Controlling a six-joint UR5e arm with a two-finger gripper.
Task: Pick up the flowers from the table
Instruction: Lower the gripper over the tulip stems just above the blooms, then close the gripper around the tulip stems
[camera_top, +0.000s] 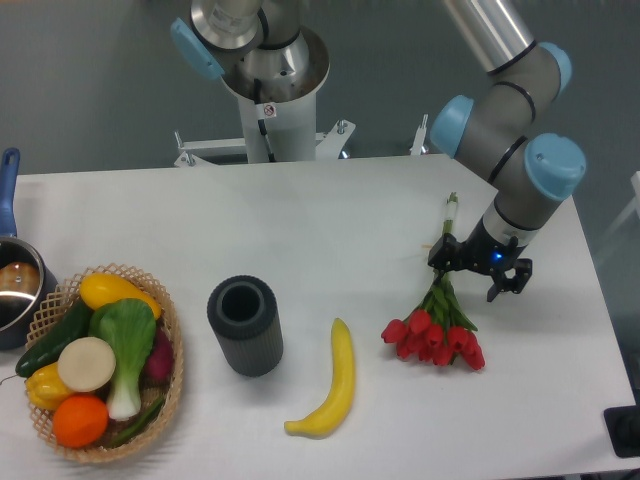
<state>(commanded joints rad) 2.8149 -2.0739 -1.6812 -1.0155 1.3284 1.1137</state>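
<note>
The flowers (433, 337) are a bunch of red tulips with thin green stems, lying on the white table (330, 220) at the right. The blooms point toward the front edge, and the stem ends (452, 208) point toward the back. My gripper (476, 270) is low over the middle of the stems, pointing down, with its black fingers (440, 257) spread apart. The stems run beneath it, close to the left finger. The jaws look open and the flowers rest on the table.
A yellow banana (335, 385) lies left of the blooms. A dark grey cylindrical cup (245, 325) stands near the middle. A wicker basket (171, 378) of vegetables and fruit sits at the front left, with a pot (15, 285) behind it. The robot base (270, 90) is at the back.
</note>
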